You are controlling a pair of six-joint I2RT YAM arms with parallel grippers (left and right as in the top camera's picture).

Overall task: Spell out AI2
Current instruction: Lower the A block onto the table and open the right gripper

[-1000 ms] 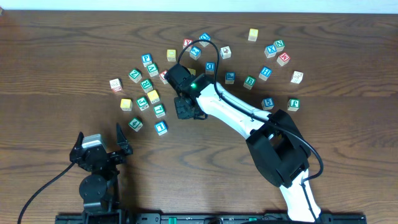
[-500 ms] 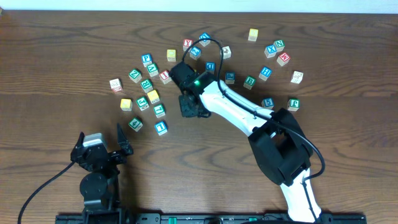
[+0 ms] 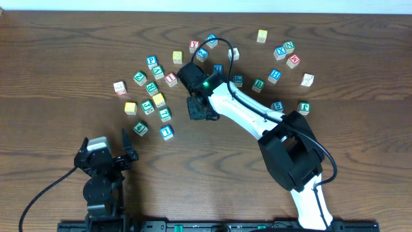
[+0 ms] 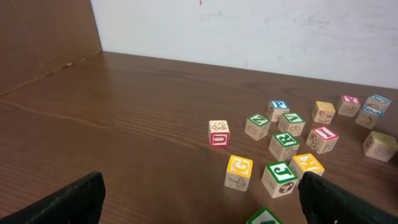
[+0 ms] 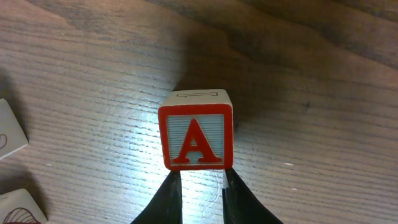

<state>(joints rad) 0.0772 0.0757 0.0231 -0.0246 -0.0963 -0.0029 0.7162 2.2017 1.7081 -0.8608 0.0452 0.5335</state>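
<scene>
My right gripper (image 5: 199,175) is nearly shut above a wooden block with a red letter A (image 5: 196,138) that sits on the bare wood. In the overhead view this gripper (image 3: 198,108) sits to the right of the left cluster of letter blocks, and the A block is hidden under it. A blue-framed block that reads I or 1 (image 3: 167,132) lies at the near edge of that cluster. My left gripper (image 3: 104,158) is open and empty near the table's front left; its fingers frame the left wrist view (image 4: 199,202).
Several letter blocks lie scattered in an arc across the table: a left cluster (image 3: 152,96), also seen in the left wrist view (image 4: 283,146), and a right group (image 3: 283,61). Two pale blocks show at the left edge of the right wrist view (image 5: 9,134).
My right gripper has shifted slightly right and away. The left arm has not moved.
</scene>
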